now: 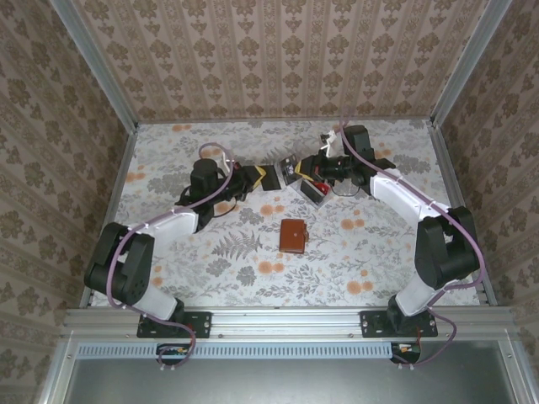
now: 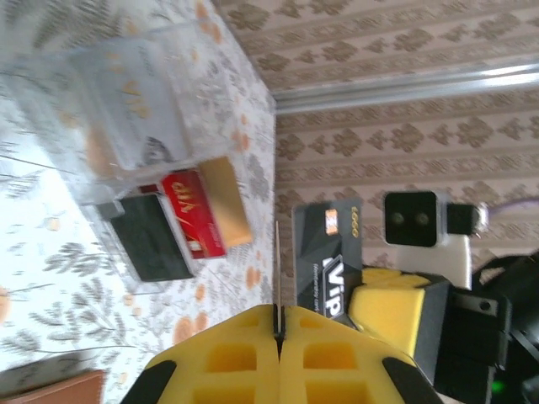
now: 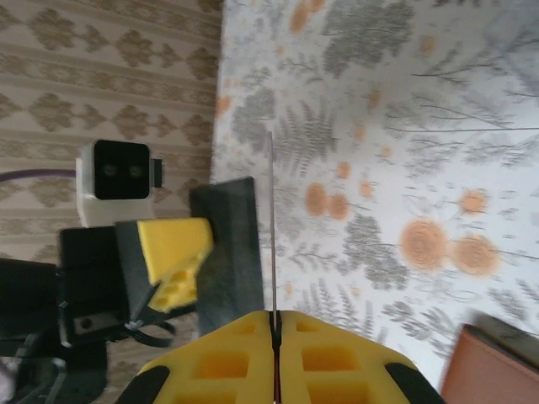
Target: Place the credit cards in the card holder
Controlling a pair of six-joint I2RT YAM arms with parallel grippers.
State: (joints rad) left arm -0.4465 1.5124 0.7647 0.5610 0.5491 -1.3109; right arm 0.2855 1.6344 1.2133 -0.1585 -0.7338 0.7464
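My left gripper is shut on a thin credit card seen edge-on. Just right of it, the right gripper's yellow pad pinches a dark grey credit card with pale lettering. In the right wrist view my right gripper is shut on that card, edge-on, and the left gripper's finger holds a dark card. From above, the two grippers meet at the table's far middle. The brown card holder lies closed nearer the front.
A clear plastic box sits on the floral tabletop below the right gripper, with a red card and a dark card in its tray. Patterned walls close in the back and both sides.
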